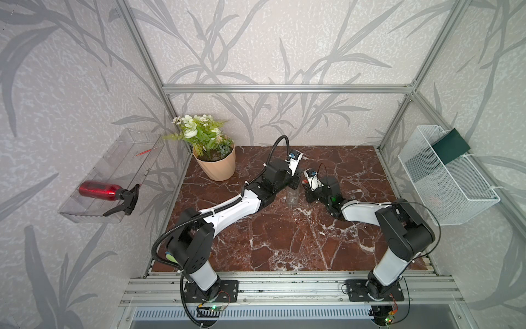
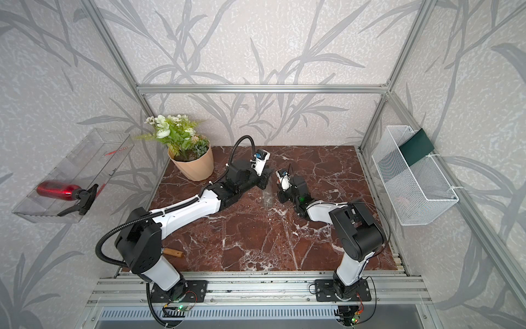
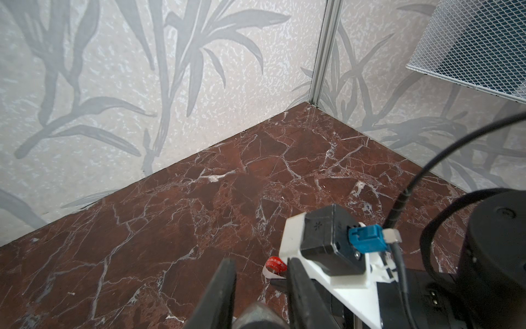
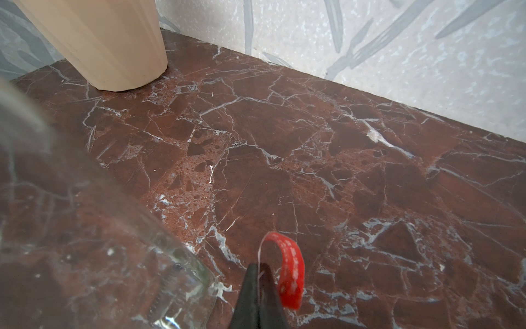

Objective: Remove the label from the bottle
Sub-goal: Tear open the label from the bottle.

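Two arms are meeting near the middle of the red-brown marble worktop (image 1: 284, 242), and I am watching them in both top views and from each wrist. The left end effector (image 3: 259, 261) is clenching around the top of the bottle (image 1: 293, 198), with its two dark fingers (image 3: 225, 284) pressing on either side of a rounded grey part that is too close to the lens to name. The bottle is clear and hard to make out. It is reaching down from that grip toward the marble, and I cannot tell whether its base is touching.

The right end effector (image 4: 259, 269) is pinching the label (image 4: 290, 265) between tightly closed fingertips. The label is a narrow strip, red with pale print on one face and white on the back, and it is curling up and over in a loop. It is hanging just beside the bottle's glass but apart from it, above the marble.

Farther off, a beige flower pot (image 1: 215, 165) is sitting at the back left of the worktop. A red spray bottle (image 1: 96, 189) is lying in a clear wall tray (image 1: 85, 216), and a white wire basket (image 1: 447, 176) is hanging on the right wall.
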`<action>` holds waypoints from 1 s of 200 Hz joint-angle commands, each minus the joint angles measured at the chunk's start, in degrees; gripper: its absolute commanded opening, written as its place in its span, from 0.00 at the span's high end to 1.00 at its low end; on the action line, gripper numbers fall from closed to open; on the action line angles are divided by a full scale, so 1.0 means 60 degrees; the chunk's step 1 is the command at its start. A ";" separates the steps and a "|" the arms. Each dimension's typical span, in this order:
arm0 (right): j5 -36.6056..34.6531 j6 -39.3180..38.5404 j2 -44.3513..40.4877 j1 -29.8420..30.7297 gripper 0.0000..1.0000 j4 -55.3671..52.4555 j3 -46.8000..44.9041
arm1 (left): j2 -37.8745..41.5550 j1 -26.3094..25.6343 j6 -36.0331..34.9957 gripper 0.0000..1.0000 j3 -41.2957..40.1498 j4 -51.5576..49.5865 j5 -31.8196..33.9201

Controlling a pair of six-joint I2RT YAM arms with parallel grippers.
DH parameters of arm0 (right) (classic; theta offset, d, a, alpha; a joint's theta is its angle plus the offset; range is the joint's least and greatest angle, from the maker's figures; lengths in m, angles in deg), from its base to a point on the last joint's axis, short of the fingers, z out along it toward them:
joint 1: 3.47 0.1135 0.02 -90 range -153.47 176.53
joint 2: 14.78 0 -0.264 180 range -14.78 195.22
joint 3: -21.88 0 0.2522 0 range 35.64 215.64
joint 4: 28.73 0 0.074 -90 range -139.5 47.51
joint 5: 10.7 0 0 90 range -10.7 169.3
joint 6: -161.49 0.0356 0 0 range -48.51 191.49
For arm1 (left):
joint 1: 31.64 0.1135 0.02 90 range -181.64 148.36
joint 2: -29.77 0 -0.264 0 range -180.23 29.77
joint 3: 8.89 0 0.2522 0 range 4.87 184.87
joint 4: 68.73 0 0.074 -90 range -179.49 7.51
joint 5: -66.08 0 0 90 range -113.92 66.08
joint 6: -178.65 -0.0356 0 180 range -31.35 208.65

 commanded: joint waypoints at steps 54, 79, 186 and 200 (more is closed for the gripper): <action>-0.0040 -0.0037 0.0008 -0.0041 1.00 -0.0400 0.0214 | -0.0537 0.0134 0.0293 0.99 -0.0589 -0.1863 -0.0325; -0.0025 -0.0041 -0.0052 -0.0048 1.00 -0.0459 0.0186 | -0.0540 0.0164 0.0310 0.95 -0.0604 -0.1863 -0.0378; 0.0090 0.0029 -0.0083 -0.0047 1.00 -0.0490 0.0303 | -0.0500 0.0192 0.0374 0.73 -0.0575 -0.1863 -0.0453; 0.0129 0.0062 -0.0071 -0.0048 1.00 -0.0480 0.0289 | -0.0479 0.0186 0.0374 0.71 -0.0575 -0.1863 -0.0437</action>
